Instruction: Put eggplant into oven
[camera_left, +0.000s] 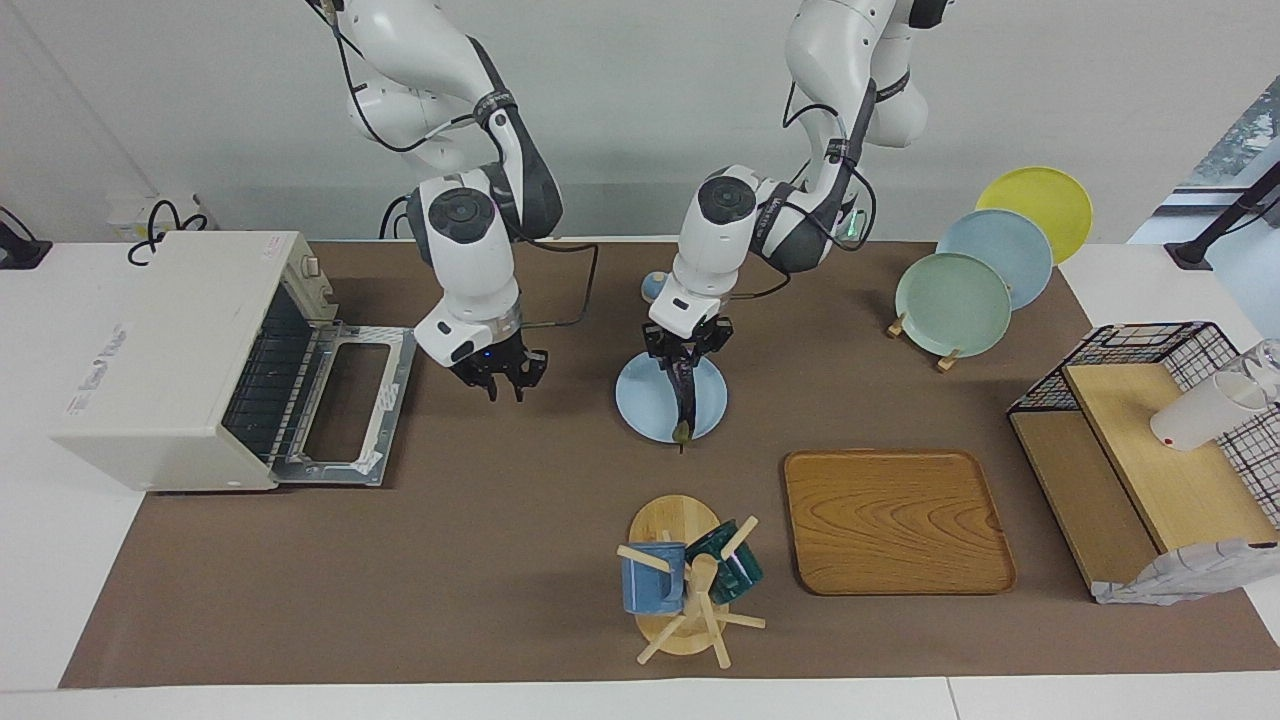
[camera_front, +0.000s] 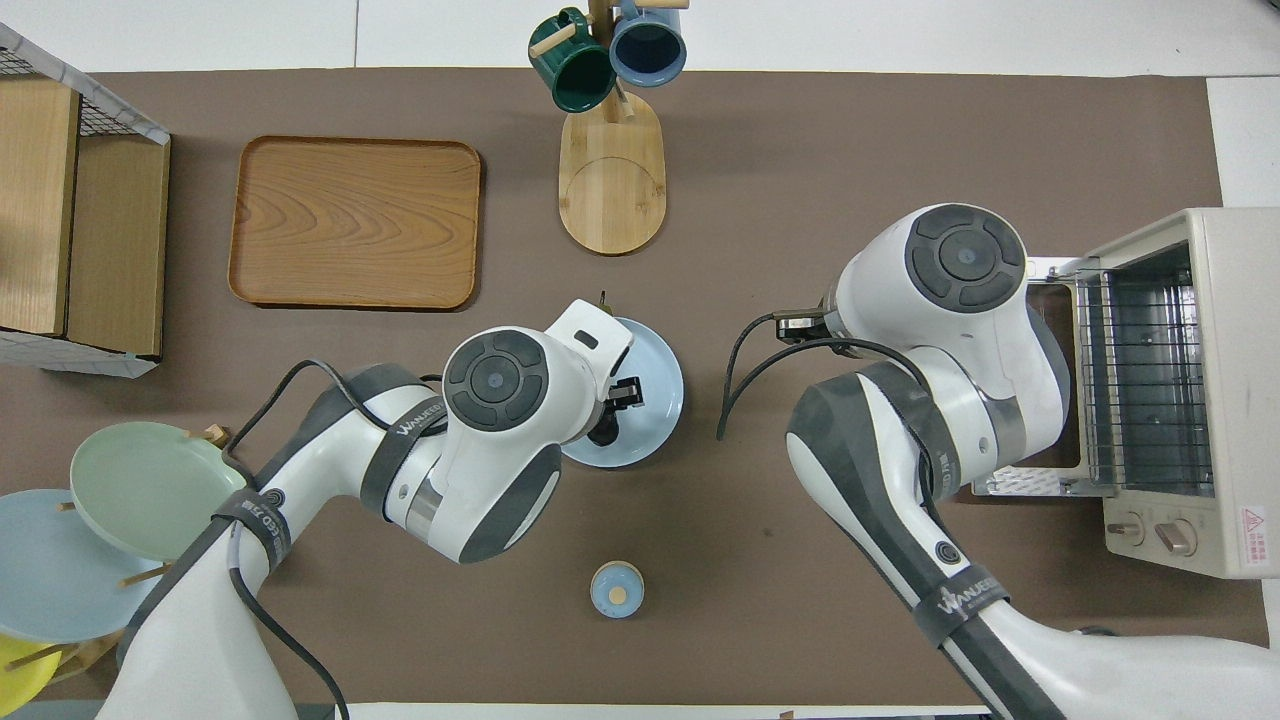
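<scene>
My boxy off-white toaster oven (camera_left: 170, 360) sits at the right arm's end of the brown surface (camera_left: 500, 560). Its glass door (camera_left: 352, 405) lies flat open, and I can see the wire rack (camera_front: 1140, 380) inside.

My right pincer (camera_left: 500, 380) hangs in the air just beside that open door. Its fingers look a little apart and it holds nothing. This arm is moving.

Next comes my left pincer (camera_left: 686, 352), over the round light blue plate (camera_left: 648, 405) in the middle of the surface. It is opening around the top end of the long, slim, dark purple eggplant (camera_left: 683, 395). The eggplant rests on the plate, with its small green stem tip (camera_left: 681, 432) low over the plate's edge. I cannot tell if the tip touches the plate.

What could go wrong? I have let go of the eggplant, and its skin is shiny and smooth. If I pick it up and swing fast, I think it could slip out and fall. It is long, so I think it could bump the plate or catch on the open door when I carry it over. My right arm is in the way between the plate and the oven, so my two arms could bump. I think the eggplant must be tipped flat to go in on the rack.

Toward the left arm's end are a wooden tray (camera_left: 895, 520) and a mug stand (camera_left: 690, 590), well apart from my path.
</scene>
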